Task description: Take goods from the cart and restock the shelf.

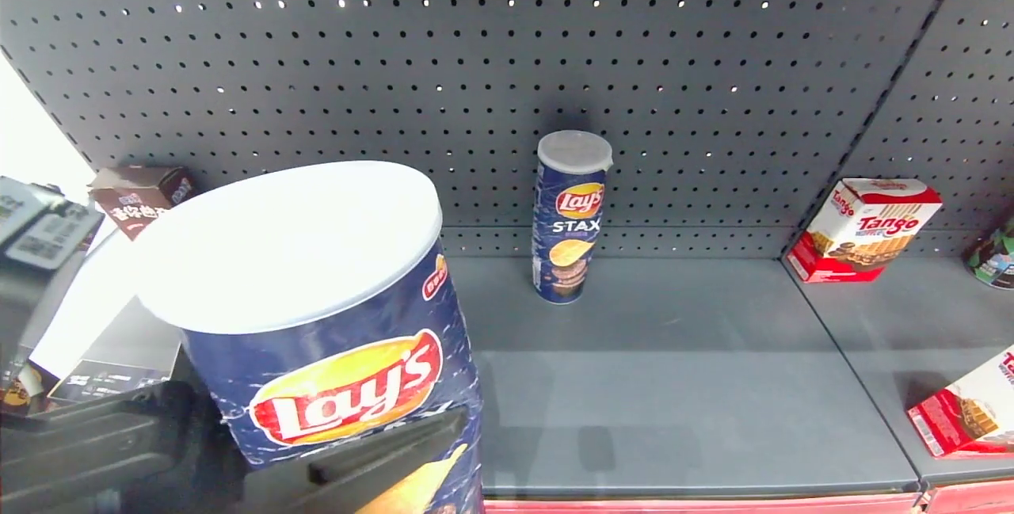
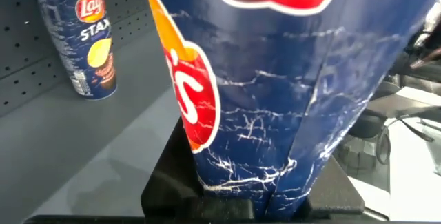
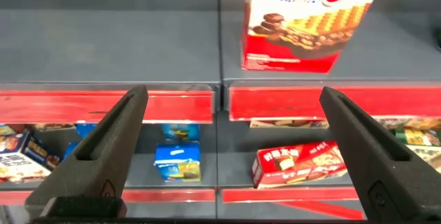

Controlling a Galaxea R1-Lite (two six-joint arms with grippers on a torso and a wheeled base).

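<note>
chips can [image 1: 317, 316] held upright by the left gripper [image 2: 255, 193] near the front left corner of the shelf [image 1: 673, 387], probably so it can stand like the second can [image 1: 570, 217] at the rear edge. right gripper [image 3: 234, 134] wide, empty, off the front edge by a wafer box [image 3: 303, 24].

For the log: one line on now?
left gripper: shut on tall blue chip can | right gripper: open | grey shelf: matching can upright
</note>
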